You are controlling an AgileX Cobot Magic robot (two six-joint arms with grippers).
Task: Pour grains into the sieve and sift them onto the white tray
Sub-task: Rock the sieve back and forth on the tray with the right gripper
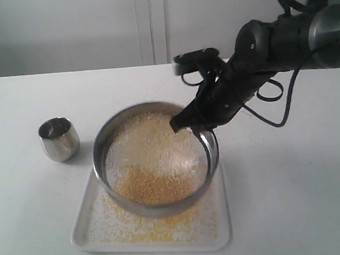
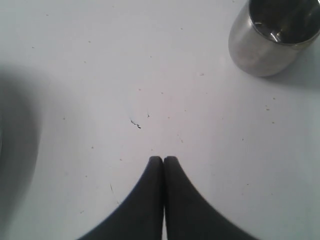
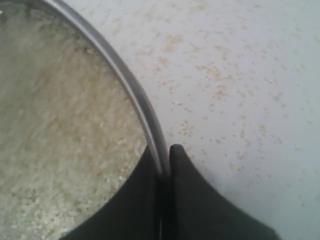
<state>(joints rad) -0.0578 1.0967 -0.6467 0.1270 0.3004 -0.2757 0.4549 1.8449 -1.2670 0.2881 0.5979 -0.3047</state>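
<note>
The right pincer pinched the sieve rim at two o'clock; short, level shakes would keep grains over the white tray. The left pincer was pressed together.

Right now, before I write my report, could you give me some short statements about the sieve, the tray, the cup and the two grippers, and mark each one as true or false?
1. The right gripper has its fingers closed on the rim of the sieve. True.
2. The white tray is clean. False: yellow grains lie scattered on it, under and in front of the sieve.
3. The steel cup stands upright on the table, outside the tray. True.
4. The left gripper holds the steel cup. False: its fingers are shut on nothing over bare table, and the cup stands apart from them.
</note>
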